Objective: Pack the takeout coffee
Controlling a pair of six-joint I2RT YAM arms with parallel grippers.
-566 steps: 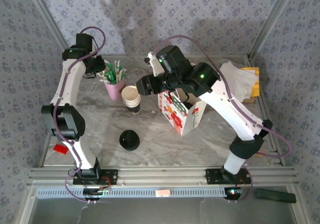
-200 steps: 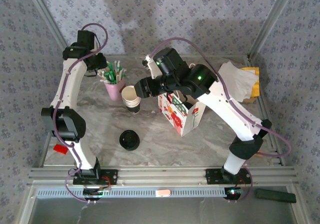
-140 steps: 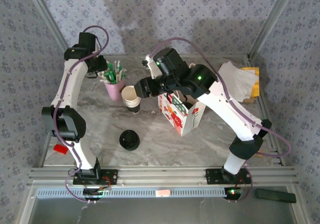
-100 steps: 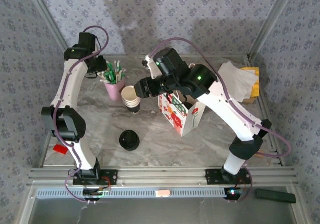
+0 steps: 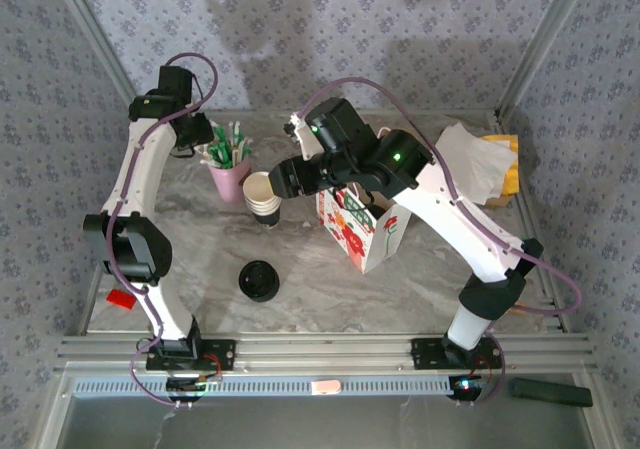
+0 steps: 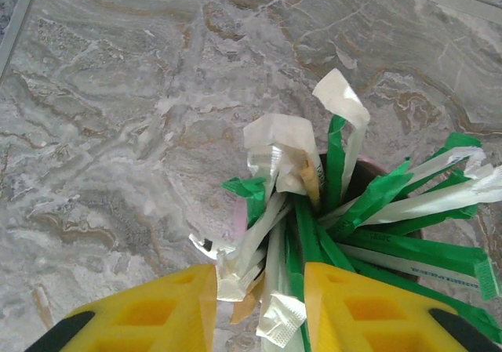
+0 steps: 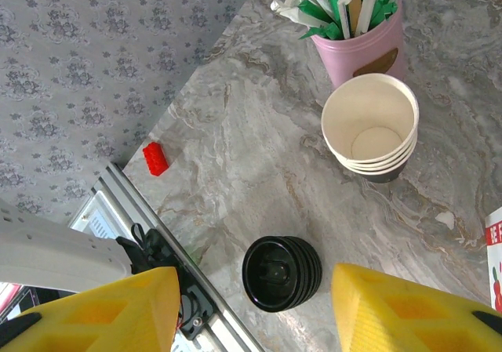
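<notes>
Right gripper (image 7: 249,285): jaws wide apart, empty; it has drifted slightly off the bag (image 5: 365,231) toward the cup stack (image 7: 370,128).
Left gripper (image 6: 260,277): jaws apart over the straws (image 6: 314,203), well left of the bag; barely moved.
Coffee: hidden; probably inside the bag.
Meaning: drop likely done; straws probably next.

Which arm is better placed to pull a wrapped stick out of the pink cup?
Left. The left fingers are open right over the wrapped sticks in the pink cup; the right fingers hang open beside the stacked cups, farther away.
</notes>
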